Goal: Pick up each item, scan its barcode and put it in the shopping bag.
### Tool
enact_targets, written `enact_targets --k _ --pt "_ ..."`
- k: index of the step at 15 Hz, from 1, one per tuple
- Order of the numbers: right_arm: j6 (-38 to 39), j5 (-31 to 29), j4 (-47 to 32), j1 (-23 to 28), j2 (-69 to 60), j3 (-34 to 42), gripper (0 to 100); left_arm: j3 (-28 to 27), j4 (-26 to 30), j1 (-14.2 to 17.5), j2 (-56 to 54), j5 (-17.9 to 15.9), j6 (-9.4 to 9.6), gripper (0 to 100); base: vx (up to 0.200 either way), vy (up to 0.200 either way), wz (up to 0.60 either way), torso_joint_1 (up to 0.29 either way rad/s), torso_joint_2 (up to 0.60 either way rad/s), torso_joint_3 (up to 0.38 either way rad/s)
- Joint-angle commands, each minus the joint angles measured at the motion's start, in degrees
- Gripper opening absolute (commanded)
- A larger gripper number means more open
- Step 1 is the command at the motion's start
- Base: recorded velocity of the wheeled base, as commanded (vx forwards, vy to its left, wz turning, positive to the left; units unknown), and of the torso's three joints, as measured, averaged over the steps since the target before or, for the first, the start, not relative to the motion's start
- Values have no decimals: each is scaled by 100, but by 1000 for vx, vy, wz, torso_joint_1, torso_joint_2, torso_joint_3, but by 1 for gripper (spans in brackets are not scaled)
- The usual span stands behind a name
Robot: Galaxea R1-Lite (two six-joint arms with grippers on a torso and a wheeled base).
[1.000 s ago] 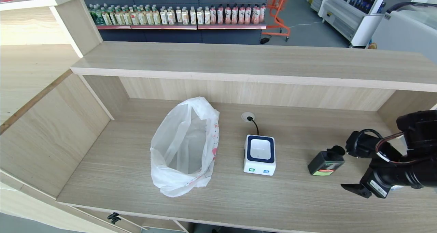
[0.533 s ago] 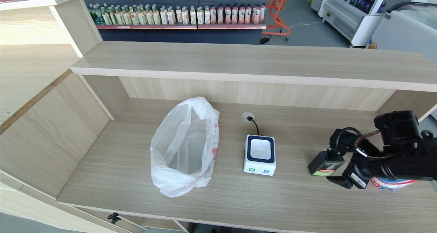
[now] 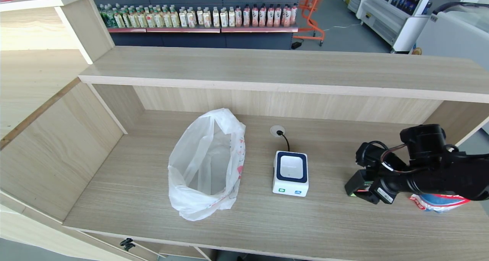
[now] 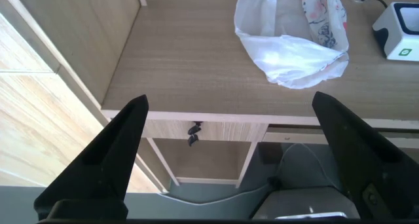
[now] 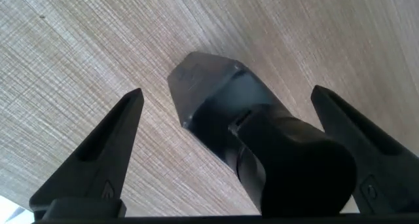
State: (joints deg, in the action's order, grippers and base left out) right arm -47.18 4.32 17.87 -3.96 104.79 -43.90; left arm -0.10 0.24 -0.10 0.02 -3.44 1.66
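Right gripper (image 5: 226, 96) is low at the right of the head view, fingers spread wide and straddling the bottle (image 3: 353, 184). The bottle is dark and stands upright on the counter (image 3: 305, 222), with its cap end pointing up toward the wrist. In the right wrist view a black finger (image 5: 98, 165) stands on either side of it with bare wood between, so nothing is clamped. From the head view the arm covers most of the bottle, and it's hard to say whether a finger brushes it.

Just behind that arm, at the far right edge, a red, white and blue packet (image 3: 439, 201) lies flat on the wood (half hidden under the arm).

At centre frame the white scanner (image 3: 290, 173) sits with its dark-rimmed window facing up. Its black cable (image 3: 284, 140) runs back to a round grommet (image 3: 277, 131) in the counter. It stands well apart from the bottle, to the left of it.

Left of the scanner is the bag (image 3: 208, 165), thin white plastic, slumped with its mouth open toward the top of the frame. It looks empty inside.

Left gripper (image 4: 228, 103) hangs out past the counter's front edge, fingers wide apart and holding nothing. The bag and a corner of the scanner show beyond it.
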Motion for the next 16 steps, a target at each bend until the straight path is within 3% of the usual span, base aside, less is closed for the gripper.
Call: enact_targets --k 1,4,5,11,14,16 --pt "-2 78 15 -61 182 -31 100 1 2 1 -2 1 1 100 0 0 0 0 0 0" --pt "7 219 15 -175 349 -233 100 1 2 1 -2 1 1 100 0 0 0 0 0 0" --pt "7 316 15 -210 393 -268 0 1 2 1 6 1 1 100 0 0 0 0 0 0" --pt "33 403 23 -298 68 -172 0 1 2 1 -2 1 1 100 0 0 0 0 0 0" --pt "24 403 85 -193 -1048 285 0 1 2 1 6 1 1 100 0 0 0 0 0 0" --pt "-55 395 340 176 -2103 830 0 1 2 1 6 1 1 100 0 0 0 0 0 0"
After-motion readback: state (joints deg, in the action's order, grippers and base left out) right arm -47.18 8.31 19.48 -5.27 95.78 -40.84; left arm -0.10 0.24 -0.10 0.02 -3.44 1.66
